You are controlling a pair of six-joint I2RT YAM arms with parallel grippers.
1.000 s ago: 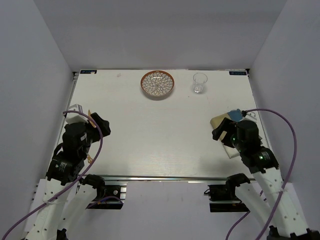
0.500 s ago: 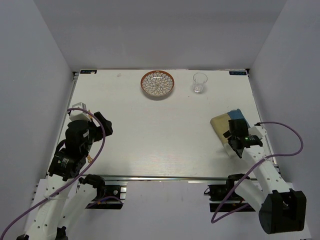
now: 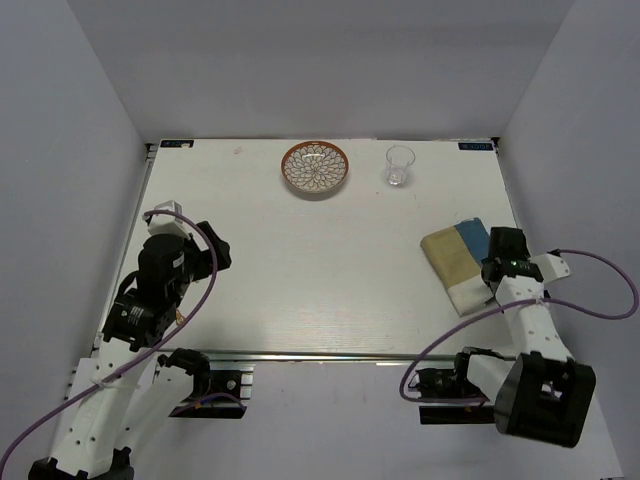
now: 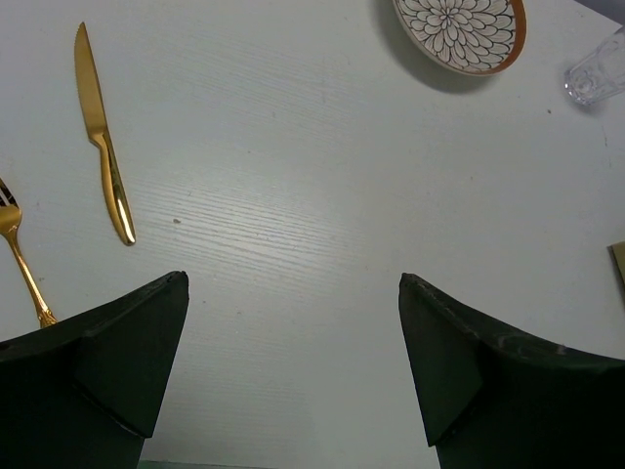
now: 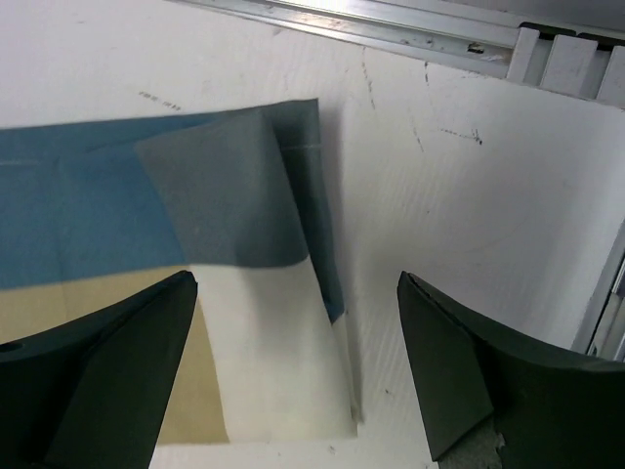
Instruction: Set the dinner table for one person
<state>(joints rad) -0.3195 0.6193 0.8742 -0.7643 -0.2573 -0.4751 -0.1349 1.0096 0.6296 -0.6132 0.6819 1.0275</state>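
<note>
The dinner table [image 3: 320, 260] is a white tabletop. A folded blue, tan and white placemat [image 3: 458, 262] lies at its right side. My right gripper [image 3: 503, 245] is open just over the placemat's right edge; in the right wrist view the gripper [image 5: 296, 278] straddles the cloth's [image 5: 98, 205] white and blue corner, holding nothing. My left gripper [image 3: 208, 252] is open and empty above the left side. The left wrist view shows the gripper [image 4: 291, 283] over bare table, with a gold knife [image 4: 103, 147] and gold fork [image 4: 21, 254] lying to its left.
A patterned plate with an orange rim [image 3: 315, 168] and a clear glass [image 3: 399, 166] stand at the table's far edge; both also show in the left wrist view, plate [image 4: 459, 29] and glass [image 4: 596, 68]. A metal rail [image 3: 330, 355] runs along the near edge.
My right arm has swung outward, carrying its gripper from over the placemat to the placemat's right edge. My left gripper has shifted slightly to the right. The placemat has not moved.
</note>
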